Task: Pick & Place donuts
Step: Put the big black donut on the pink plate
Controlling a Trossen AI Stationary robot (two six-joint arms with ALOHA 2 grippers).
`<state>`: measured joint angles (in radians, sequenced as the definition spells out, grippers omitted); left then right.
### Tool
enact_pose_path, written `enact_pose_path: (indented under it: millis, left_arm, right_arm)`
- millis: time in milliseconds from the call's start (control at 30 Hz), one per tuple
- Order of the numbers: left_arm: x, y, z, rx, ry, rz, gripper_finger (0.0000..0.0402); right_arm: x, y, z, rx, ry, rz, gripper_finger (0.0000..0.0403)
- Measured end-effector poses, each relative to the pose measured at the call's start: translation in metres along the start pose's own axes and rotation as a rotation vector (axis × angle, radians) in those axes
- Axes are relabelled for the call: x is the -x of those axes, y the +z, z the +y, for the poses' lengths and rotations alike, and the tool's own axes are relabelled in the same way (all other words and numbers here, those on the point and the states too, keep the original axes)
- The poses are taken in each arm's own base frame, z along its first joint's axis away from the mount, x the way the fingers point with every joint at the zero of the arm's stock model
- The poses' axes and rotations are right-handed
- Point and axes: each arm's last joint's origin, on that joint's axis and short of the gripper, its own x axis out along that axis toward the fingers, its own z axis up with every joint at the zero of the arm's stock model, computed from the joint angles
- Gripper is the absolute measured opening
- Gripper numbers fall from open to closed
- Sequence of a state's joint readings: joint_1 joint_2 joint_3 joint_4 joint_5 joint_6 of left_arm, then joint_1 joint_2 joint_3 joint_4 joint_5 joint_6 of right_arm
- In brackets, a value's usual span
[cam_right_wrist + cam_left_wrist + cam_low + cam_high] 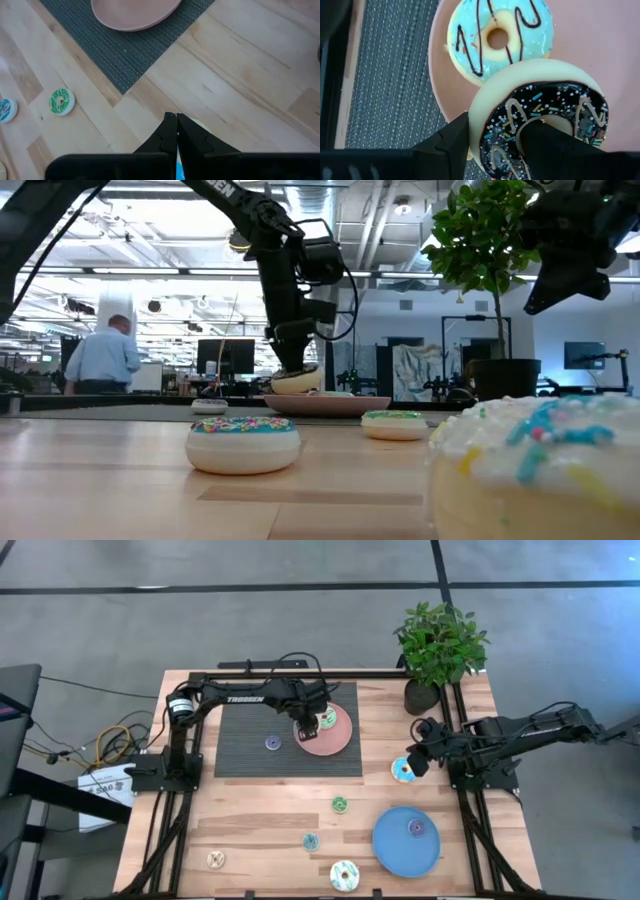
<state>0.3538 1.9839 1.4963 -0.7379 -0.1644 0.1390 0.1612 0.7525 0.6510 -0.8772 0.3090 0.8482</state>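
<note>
Over the pink plate (338,739), left jaws grasp a chocolate donut (540,125), icing upward; right jaws clenched.

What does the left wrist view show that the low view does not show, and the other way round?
Only the left wrist view shows the black zigzag icing on the light blue donut and the sprinkles on the chocolate donut, with one finger through its hole. Only the low view shows a person, the plant and the donuts on the bare wood, such as the blue-iced one. Both show the left gripper holding the chocolate donut at the pink plate.
</note>
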Motion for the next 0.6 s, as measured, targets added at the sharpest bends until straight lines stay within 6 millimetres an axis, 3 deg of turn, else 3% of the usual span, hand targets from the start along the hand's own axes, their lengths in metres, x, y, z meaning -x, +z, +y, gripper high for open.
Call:
enact_pose_path:
  millis: [300,600]
  left_arm:
    - [-0.014,-0.002,-0.002,-0.023,-0.016,0.040,0.0157]
    - [-0.013,-0.001,0.001,-0.011,-0.028,0.018,0.0174]
  right_arm:
    - [0.000,0.000,0.000,0.010,-0.008,-0.003,0.0001]
    - [0.000,0.000,0.000,0.011,-0.008,-0.003,0.0001]
